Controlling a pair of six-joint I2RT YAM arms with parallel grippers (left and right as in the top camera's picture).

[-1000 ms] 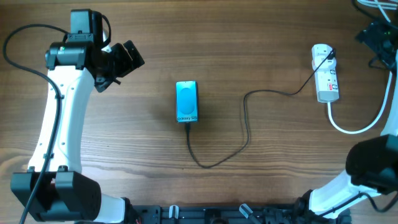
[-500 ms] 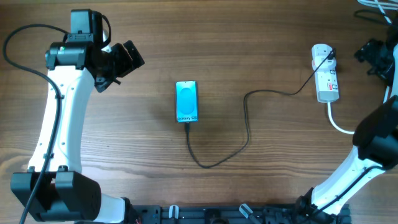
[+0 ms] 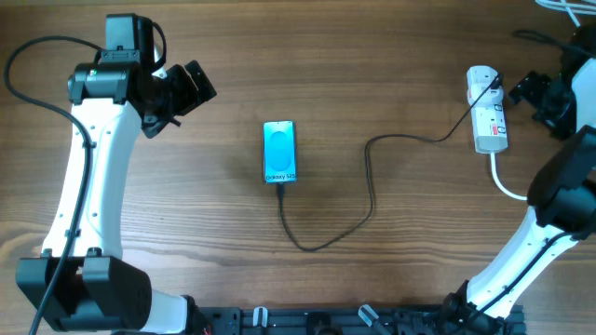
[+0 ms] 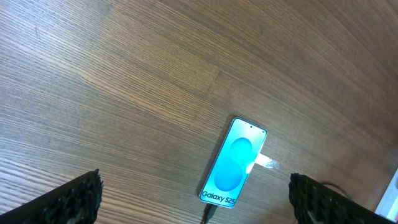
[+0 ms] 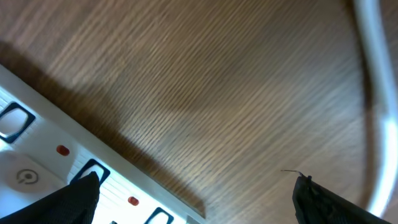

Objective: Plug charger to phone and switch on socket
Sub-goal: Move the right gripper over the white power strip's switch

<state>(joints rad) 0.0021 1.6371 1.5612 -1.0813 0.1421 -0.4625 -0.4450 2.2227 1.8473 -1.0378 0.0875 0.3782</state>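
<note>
1. Your phone (image 3: 279,152) lies flat in the middle of the wooden table (image 3: 419,270), screen lit and face up, well apart from both arms
2. The charger (image 3: 370,186) runs from the phone's lower edge, loops across the table and climbs to the far end of the socket (image 3: 488,110). In the left wrist view its tip meets the phone's bottom edge, so you can take the plugging step as done, though the connector is too small to confirm it is fully seated
3. The socket lies at the right side of the table, its thick white cord (image 3: 507,189) trailing towards the near edge. The red marks show in the right wrist view, but you cannot tell from them whether the switch is on; treat switching it as the step left
4. Your right gripper (image 3: 529,96) hangs just beside the socket on its outer side, jaws spread and empty, not touching it as far as the overhead shows
5. Your left gripper (image 3: 186,88) hangs over the far left of the table, jaws spread wide, holding nothing, well apart from the phone
</note>
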